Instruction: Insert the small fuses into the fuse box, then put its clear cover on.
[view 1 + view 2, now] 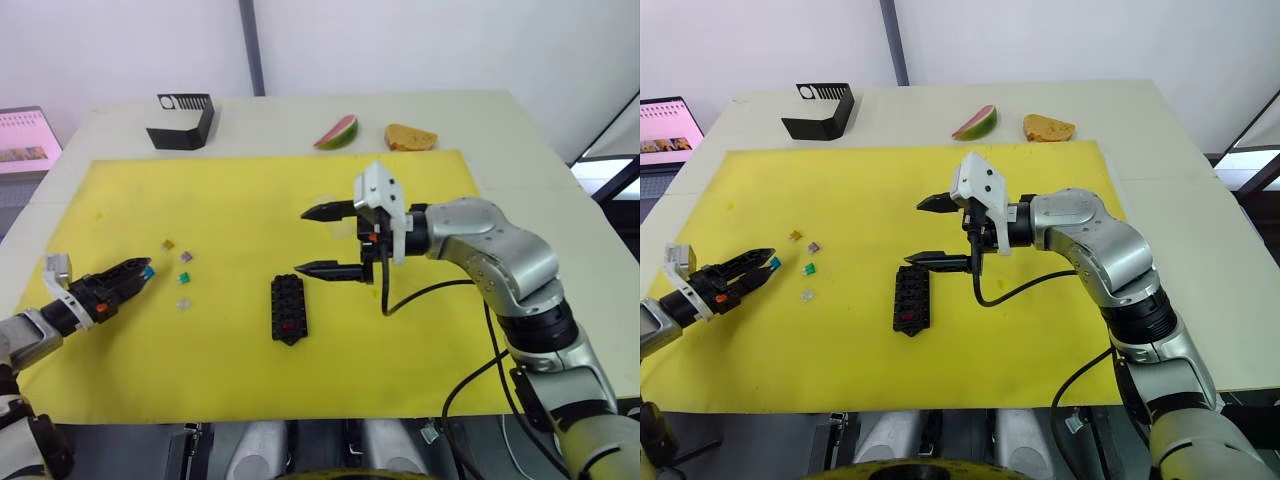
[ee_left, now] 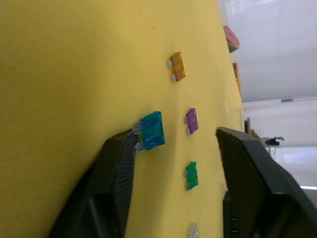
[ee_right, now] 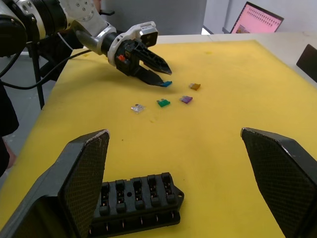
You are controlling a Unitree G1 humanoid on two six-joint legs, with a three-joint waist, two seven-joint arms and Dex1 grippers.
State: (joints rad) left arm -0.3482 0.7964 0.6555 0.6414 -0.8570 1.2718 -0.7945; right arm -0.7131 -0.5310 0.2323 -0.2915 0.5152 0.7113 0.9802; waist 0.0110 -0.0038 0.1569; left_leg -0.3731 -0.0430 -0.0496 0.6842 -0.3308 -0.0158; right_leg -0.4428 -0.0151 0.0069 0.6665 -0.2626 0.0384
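Four loose fuses, orange-brown (image 2: 177, 67), purple (image 2: 191, 121), green (image 2: 191, 175) and clear grey (image 2: 192, 230), lie in a short row on the yellow mat (image 1: 420, 360) over the counter (image 1: 520, 130), well left of the fuse box (image 1: 288, 308), while the left end effector (image 1: 138, 271) sits low with its fingers spread and the blue fuse (image 2: 151, 130) resting against one fingertip, not clamped, seemingly lined up for a pick. The box lies flat with its long axis running away from the robot, pointed end nearest it and a red fuse (image 1: 289, 324) already seated; the right end effector (image 1: 328, 241) hovers just beyond its far end, wide apart and empty, likely waiting to steady it.
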